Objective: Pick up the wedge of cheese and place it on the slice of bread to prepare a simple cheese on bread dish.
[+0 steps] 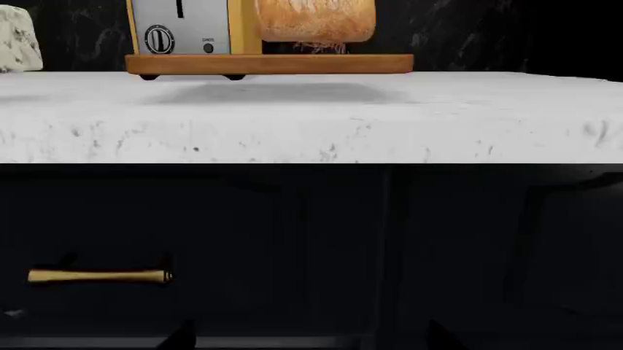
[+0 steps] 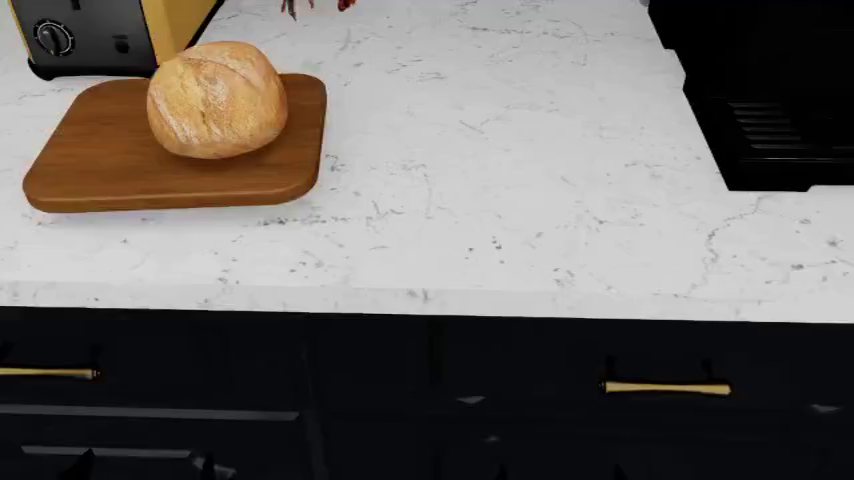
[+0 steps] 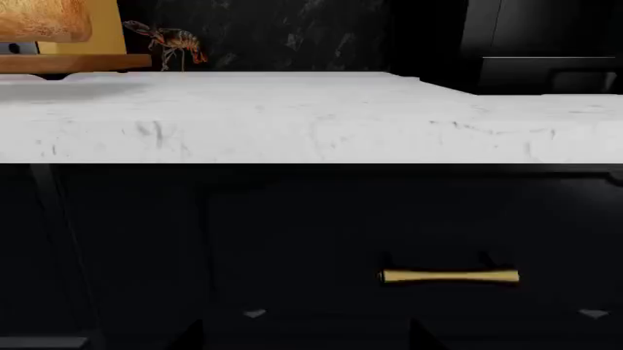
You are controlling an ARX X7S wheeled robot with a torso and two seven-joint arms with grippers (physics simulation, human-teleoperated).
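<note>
Your bread (image 2: 216, 99) sits on the cutting board (image 2: 107, 165) at the counter's (image 2: 534, 200) far left, before the toaster (image 2: 80, 35). The cheese (image 1: 17, 40) lies further left. Both grippers' fingertips show at the bottom edge, spread apart.

Golden-brown loaf (image 2: 216, 100); brown board (image 2: 160, 170); white speckled counter (image 2: 534, 200); cream blue-spotted cheese (image 1: 17, 44)

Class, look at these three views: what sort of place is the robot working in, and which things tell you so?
Most likely a home kitchen: a white marble-look counter over dark drawers with brass handles, a toaster, and a loaf of bread on a wooden cutting board.
</note>
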